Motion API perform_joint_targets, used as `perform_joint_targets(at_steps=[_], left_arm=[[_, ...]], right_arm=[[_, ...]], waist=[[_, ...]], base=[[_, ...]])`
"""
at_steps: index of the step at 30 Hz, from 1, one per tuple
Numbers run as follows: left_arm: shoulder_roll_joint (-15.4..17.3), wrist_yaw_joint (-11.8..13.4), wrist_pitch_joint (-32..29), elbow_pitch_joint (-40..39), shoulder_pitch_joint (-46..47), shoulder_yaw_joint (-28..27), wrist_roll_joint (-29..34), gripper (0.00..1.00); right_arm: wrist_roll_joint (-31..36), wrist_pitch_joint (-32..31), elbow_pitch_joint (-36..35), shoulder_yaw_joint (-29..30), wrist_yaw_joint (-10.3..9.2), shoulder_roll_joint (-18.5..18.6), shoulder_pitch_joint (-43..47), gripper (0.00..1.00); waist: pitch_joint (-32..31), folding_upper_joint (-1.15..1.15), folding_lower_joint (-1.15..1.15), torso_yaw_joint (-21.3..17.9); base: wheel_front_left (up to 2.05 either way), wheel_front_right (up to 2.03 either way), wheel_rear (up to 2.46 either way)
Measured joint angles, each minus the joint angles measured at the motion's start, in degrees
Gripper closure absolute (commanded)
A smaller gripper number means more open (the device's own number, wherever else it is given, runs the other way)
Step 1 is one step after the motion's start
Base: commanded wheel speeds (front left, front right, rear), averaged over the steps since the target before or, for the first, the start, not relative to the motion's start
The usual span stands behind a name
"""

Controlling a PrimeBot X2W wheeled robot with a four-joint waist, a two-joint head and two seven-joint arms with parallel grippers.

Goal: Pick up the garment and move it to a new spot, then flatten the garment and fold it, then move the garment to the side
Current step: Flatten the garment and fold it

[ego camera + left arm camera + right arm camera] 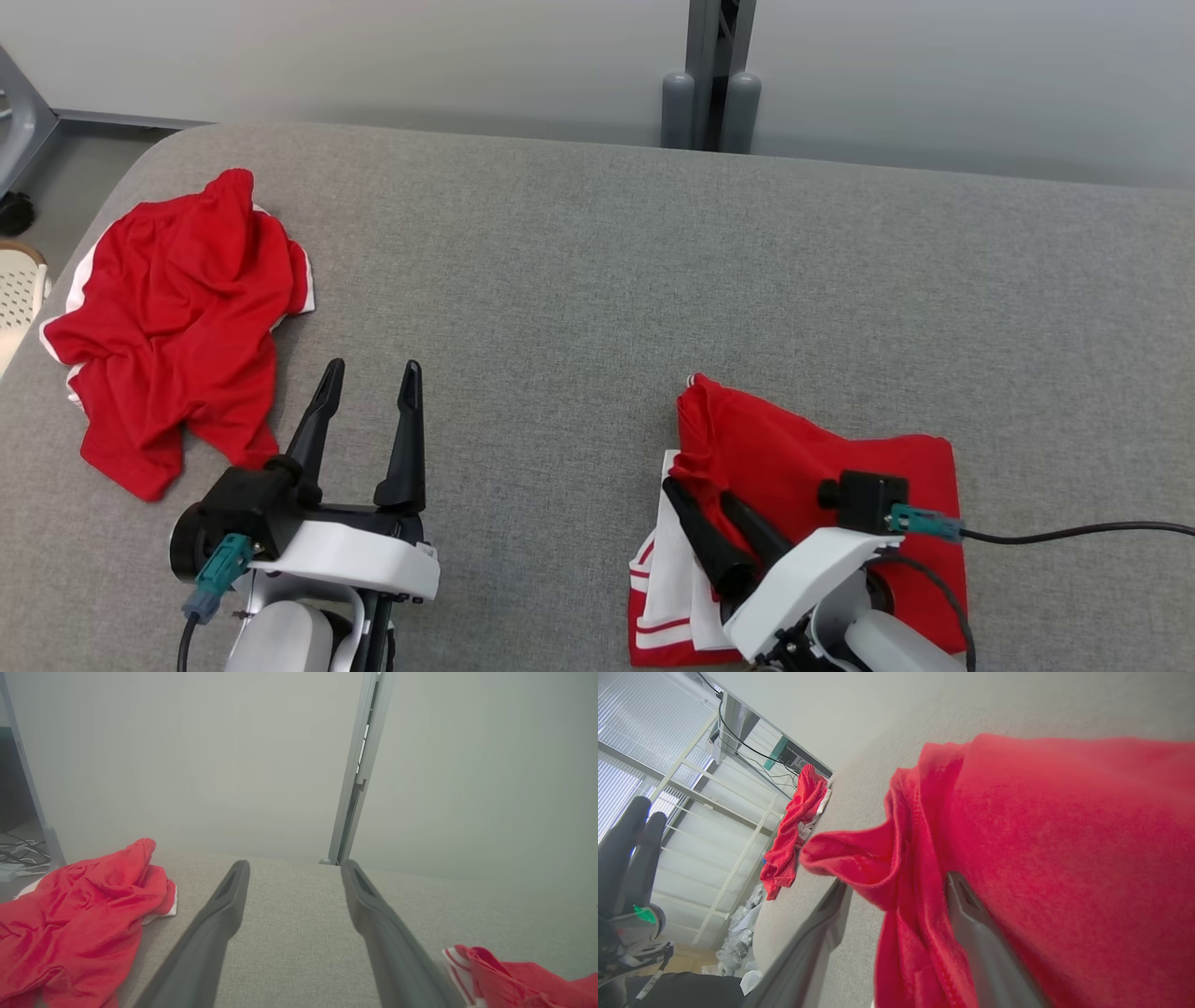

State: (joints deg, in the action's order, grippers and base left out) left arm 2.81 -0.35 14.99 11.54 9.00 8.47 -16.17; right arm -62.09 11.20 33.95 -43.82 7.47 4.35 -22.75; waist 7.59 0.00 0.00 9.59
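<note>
The right hand (698, 495) is released: its fingers (971, 924) stand wide apart with a raised fold of the folded garment (822, 457) lying loose between them, the cloth touching one finger and not pinched. The left hand (372, 369) is spread open too, empty, above bare tabletop (579, 280). The folded garment, red with white stripes at its edge, lies at the near right of the grey fabric tabletop. A crumpled garment (177, 317), also red, lies well apart at the far left. Behind stand a pale wall (373, 56) and a grey post (709, 65). A black cable (1074, 534) runs off the right wrist.
</note>
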Motion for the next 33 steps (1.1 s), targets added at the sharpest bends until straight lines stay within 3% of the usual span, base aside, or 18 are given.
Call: perform_joint_targets(at_steps=[15, 20, 28, 33], left_arm=[[0.0, -0.03, 0.0, 0.92, -0.81, -0.25, 0.0, 0.0], [0.01, -0.05, 0.0, 0.9, -1.81, -0.56, 0.01, 0.0], [0.0, -0.05, 0.0, 0.22, -2.91, -0.65, 0.01, 0.0], [-0.01, -0.03, 0.0, -0.56, -2.93, -0.9, 0.0, 0.0]], right_arm=[[-3.49, -1.72, -5.19, -4.67, 0.01, -0.78, 0.81, 0.0], [-3.75, 0.1, -8.43, -0.82, 0.01, 2.87, -0.16, 0.0], [8.26, 3.32, -8.31, 9.39, 0.01, 11.04, -2.18, 0.0], [24.4, 3.65, -9.71, 20.64, 0.01, 13.94, -1.64, 0.0]], waist=[[-3.71, 0.0, 0.0, -1.29], [-5.35, 0.0, 0.0, -2.18], [-7.03, 0.0, 0.0, -4.02], [-7.24, 0.0, 0.0, -5.34]], base=[[0.0, 0.0, 0.0], [0.0, 0.0, 0.0], [0.0, 0.0, 0.0], [0.0, 0.0, 0.0]])
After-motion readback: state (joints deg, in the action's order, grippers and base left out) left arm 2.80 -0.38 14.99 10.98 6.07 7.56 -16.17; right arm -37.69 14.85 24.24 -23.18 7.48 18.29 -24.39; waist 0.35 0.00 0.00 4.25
